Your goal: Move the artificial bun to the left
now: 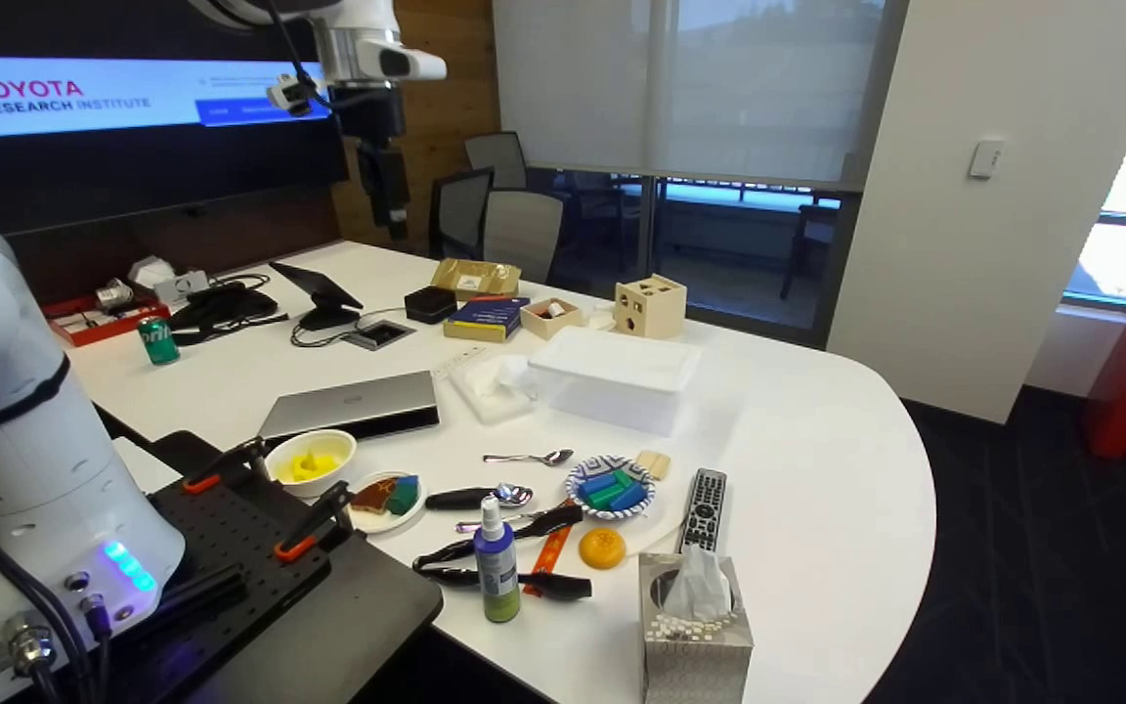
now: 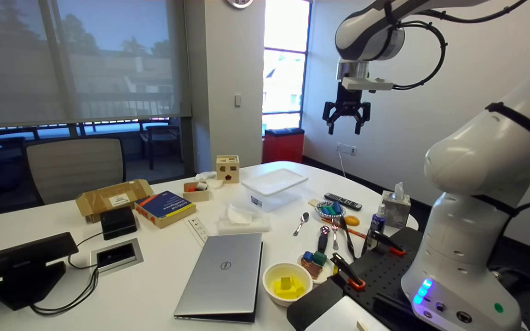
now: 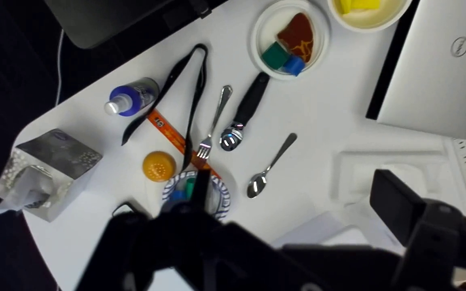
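Observation:
The artificial bun is a small round orange-tan piece on the white table. It shows in both exterior views [image 1: 602, 549] [image 2: 352, 221] and in the wrist view [image 3: 159, 166]. It lies between the patterned bowl, the black tongs and the tissue box, apart from my gripper. My gripper is high above the table in both exterior views [image 1: 397, 227] [image 2: 344, 130]. Its fingers are wide apart with nothing between them, as the wrist view [image 3: 293, 176] also shows. The bun is left of the fingers in the wrist view.
Near the bun are the patterned bowl [image 1: 610, 487] with blue and green pieces, tissue box [image 1: 695, 636], spray bottle [image 1: 498, 567], black tongs [image 1: 485, 579], orange strip [image 1: 550, 552] and remote [image 1: 705, 508]. A lidded plastic bin [image 1: 612, 376] and laptop [image 2: 223, 273] stand farther off.

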Controlling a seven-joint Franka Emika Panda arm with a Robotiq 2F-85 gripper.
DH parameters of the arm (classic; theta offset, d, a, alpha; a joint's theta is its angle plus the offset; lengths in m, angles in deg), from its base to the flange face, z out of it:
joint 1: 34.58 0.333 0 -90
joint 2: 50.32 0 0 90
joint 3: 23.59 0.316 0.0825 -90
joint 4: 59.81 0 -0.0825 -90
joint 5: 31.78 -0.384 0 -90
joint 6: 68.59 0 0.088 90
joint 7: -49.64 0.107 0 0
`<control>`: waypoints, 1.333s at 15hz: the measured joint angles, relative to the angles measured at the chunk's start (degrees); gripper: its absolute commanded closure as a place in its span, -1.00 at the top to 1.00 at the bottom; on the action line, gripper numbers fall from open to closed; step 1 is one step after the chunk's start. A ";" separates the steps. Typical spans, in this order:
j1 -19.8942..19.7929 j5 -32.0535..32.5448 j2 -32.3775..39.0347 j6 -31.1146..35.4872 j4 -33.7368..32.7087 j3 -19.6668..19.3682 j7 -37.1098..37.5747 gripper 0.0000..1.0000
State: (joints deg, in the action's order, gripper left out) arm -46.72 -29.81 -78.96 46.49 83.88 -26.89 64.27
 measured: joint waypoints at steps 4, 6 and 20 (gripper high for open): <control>-4.00 1.46 10.98 11.47 0.08 -8.42 -4.26 1.00; -4.91 0.75 17.73 16.78 -0.93 -12.28 -7.17 1.00; -8.87 -14.11 56.26 31.55 -15.70 -13.84 -6.79 1.00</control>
State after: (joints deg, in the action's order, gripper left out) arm -55.60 -43.92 -22.70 78.04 68.18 -40.73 57.48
